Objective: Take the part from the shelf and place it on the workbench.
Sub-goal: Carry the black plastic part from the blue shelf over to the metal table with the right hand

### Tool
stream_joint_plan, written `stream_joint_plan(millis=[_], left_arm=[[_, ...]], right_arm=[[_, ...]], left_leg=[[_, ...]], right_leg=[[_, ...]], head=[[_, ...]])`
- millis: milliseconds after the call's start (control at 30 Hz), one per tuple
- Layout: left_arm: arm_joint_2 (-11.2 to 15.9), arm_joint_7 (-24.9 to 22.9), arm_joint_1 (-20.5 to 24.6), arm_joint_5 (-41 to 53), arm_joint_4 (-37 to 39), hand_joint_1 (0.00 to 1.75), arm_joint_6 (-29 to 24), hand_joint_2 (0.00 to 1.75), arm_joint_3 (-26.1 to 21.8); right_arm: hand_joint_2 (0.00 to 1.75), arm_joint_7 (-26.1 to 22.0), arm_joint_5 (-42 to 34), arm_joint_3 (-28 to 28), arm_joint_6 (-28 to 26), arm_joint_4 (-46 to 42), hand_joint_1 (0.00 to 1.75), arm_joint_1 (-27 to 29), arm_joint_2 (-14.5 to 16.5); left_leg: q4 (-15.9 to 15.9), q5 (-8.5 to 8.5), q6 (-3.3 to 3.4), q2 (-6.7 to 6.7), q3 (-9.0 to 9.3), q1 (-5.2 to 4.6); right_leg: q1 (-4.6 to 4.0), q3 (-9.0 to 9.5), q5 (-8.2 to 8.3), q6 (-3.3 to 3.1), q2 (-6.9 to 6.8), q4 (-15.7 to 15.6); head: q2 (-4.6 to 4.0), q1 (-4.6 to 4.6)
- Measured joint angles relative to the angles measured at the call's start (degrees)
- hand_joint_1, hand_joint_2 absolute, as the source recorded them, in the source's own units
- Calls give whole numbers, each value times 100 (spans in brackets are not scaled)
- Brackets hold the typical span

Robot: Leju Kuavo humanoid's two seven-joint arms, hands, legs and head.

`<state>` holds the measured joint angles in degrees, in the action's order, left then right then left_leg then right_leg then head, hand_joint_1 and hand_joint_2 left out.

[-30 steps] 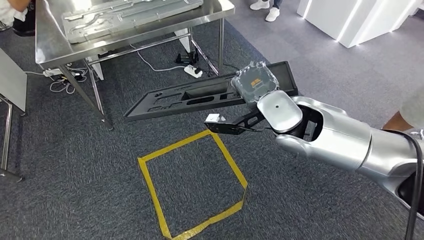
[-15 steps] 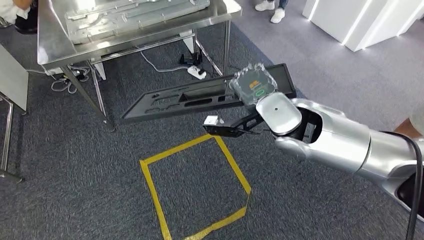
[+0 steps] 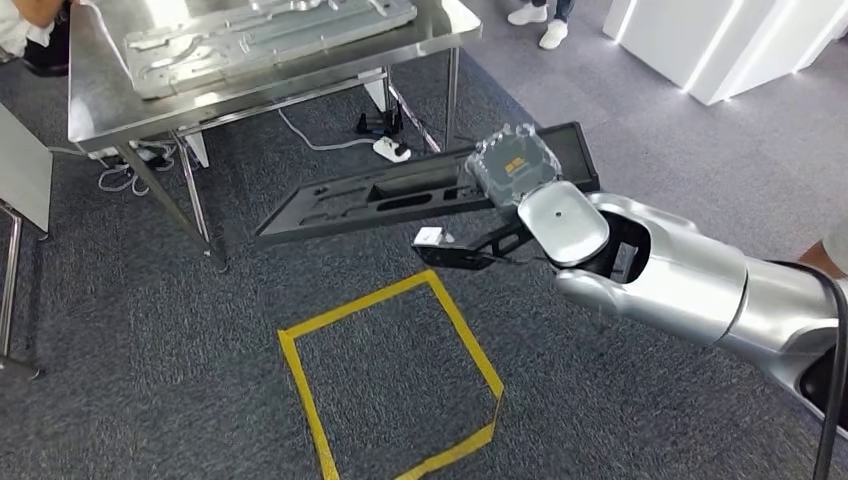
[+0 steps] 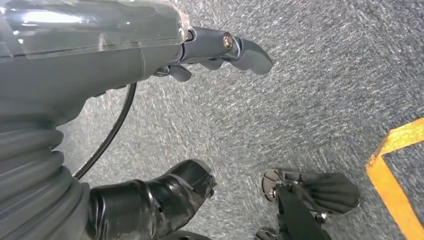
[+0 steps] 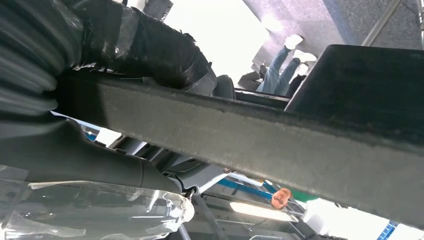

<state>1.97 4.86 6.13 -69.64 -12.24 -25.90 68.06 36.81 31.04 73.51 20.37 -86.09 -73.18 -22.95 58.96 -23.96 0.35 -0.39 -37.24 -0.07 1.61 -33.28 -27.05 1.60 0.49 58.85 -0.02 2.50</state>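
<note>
From my head view, far left: the steel bench (image 3: 100, 95) stands upper left on grey carpet (image 3: 150, 340), carrying a long grey metal plate (image 3: 260, 35) with cut-out channels. Cables and a power strip (image 3: 390, 150) lie on the carpet under it.

Lower middle — a square of yellow tape (image 3: 385, 375) on the carpet.

Above the tape, the part (image 3: 400, 195), a long black flat panel with slots, hangs in the air, tilted, its left end lower and pointing toward the bench leg. It's off the shelf and not on the bench; it is near the bench's front edge but apart from it.

Right hand (image 3: 515, 170) grips the part at its right end; in my right wrist view the dark fingers (image 5: 150, 50) wrap over the panel's edge and the thumb sits on the other side, so it's clamped on the part. Silver forearm comes in from the lower right.

Left hand (image 4: 200, 50) hangs over the carpet in the left wrist view, holding nothing — whether its fingers are spread or curled, I can't tell.

Top right: a person's white shoes (image 3: 532, 22) and a white cabinet (image 3: 720, 45).
</note>
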Motion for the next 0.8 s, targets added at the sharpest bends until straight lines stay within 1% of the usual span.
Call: stream_joint_plan(millis=[33,100,133,167,200,233,267,300,333,367,400,433,467,500,567,633,667,700,733,767,800], left_arm=[[0,1,5,0,0,0,0,175,1],[-1,1,-1,1,0,0,-1,175,1],[-1,2,-4,1,0,0,-2,175,1],[-1,2,-6,1,0,0,-1,175,1],[-1,3,-6,0,0,0,2,175,2],[1,3,-3,-2,0,0,4,175,2],[3,3,1,-3,0,0,8,175,2],[4,3,4,-9,0,0,12,175,2],[6,2,4,-15,0,0,17,175,2],[7,0,0,-23,0,0,24,175,2],[7,-5,-7,-31,0,0,30,175,2],[7,-11,-13,-36,0,0,35,175,2],[7,-17,-11,-40,0,0,38,175,2],[7,-25,-2,-43,0,0,40,175,2],[8,-38,14,-51,0,0,44,175,2],[22,-45,6,-59,-1,0,46,175,1],[27,-45,3,-60,-1,0,48,175,1],[33,-45,0,-62,-2,0,49,175,1],[31,-44,-1,-62,-2,0,50,175,2],[32,-45,1,-63,-2,0,50,175,2],[33,-45,0,-63,-2,0,50,175,2]], right_arm=[[175,0,0,-1,0,0,175,-4,0],[175,0,0,-1,0,-1,175,-1,-3],[175,0,0,-1,0,-1,175,-3,-7],[175,0,0,-3,-1,-1,175,-6,-10],[175,0,0,-4,-3,-1,175,-5,-14],[175,0,0,-6,-5,-1,175,-4,-15],[175,0,0,-7,-9,0,175,3,-15],[175,0,0,-7,-11,2,175,17,-15],[175,0,0,-6,-14,4,175,31,-15],[175,0,0,-6,-16,6,175,42,-15],[175,0,0,-5,-21,8,175,47,-14],[175,0,0,-5,-27,8,175,46,-14],[175,0,0,-5,-35,8,175,34,-10],[175,0,0,-5,-44,8,175,21,-5],[175,0,0,-5,-60,9,175,2,6],[175,0,0,-6,-67,9,175,5,16],[175,0,1,-7,-68,10,175,4,20],[175,0,1,-8,-69,11,175,3,27],[175,0,1,-9,-70,13,175,1,32],[175,0,1,-9,-70,15,175,3,39],[175,0,0,-9,-71,15,175,11,48]], left_leg=[[-12,-22,30,-2,11,-28],[-66,-30,89,1,62,-31],[-104,-34,126,5,107,-27],[-140,-40,166,9,156,-22],[-157,-57,204,14,196,-25],[-157,-84,240,16,224,-38],[-153,-113,270,15,249,-55],[-148,-145,291,8,279,-74],[-142,-181,301,-3,317,-92],[-131,-224,303,-16,365,-106],[-116,-273,298,-29,416,-114],[-99,-324,289,-38,459,-118],[-73,-370,271,-48,483,-125],[-59,-403,250,-54,488,-128],[-66,-434,201,-61,488,-132],[-48,-492,146,-56,503,-139],[94,-569,108,-48,454,-133],[360,-683,65,-40,324,-115],[732,-811,22,-29,123,-82],[1120,-918,-13,-20,-125,-46],[1405,-941,-46,-12,-347,-14]], right_leg=[[7,7,-6,35,4,-19],[14,38,-33,95,1,-35],[14,17,-77,108,-5,38],[4,-65,-164,110,-11,221],[-7,-225,-286,97,-18,526],[-25,-445,-425,84,-22,914],[-41,-688,-528,73,-22,1293],[-54,-881,-539,62,-22,1544],[-65,-983,-442,46,-22,1599],[-80,-971,-235,21,-22,1428],[-98,-858,34,-10,-22,1078],[-121,-716,242,-49,-20,714],[-140,-573,364,-84,-20,383],[-157,-480,403,-113,-16,182],[-169,-404,347,-153,-5,49],[-138,-325,333,-187,-3,-12],[-117,-267,323,-206,-10,-54],[-101,-212,306,-221,-17,-83],[-98,-173,282,-234,-23,-97],[-95,-145,256,-238,-25,-99],[-92,-116,225,-234,-24,-99]], head=[[0,2],[0,-2],[0,-6],[0,-11],[0,-16],[0,-20],[0,-22],[0,-23],[0,-24],[0,-24],[0,-24],[0,-25],[1,-24],[1,-22],[1,-19],[1,-14],[1,-5],[1,1],[0,9],[0,10],[0,10]])
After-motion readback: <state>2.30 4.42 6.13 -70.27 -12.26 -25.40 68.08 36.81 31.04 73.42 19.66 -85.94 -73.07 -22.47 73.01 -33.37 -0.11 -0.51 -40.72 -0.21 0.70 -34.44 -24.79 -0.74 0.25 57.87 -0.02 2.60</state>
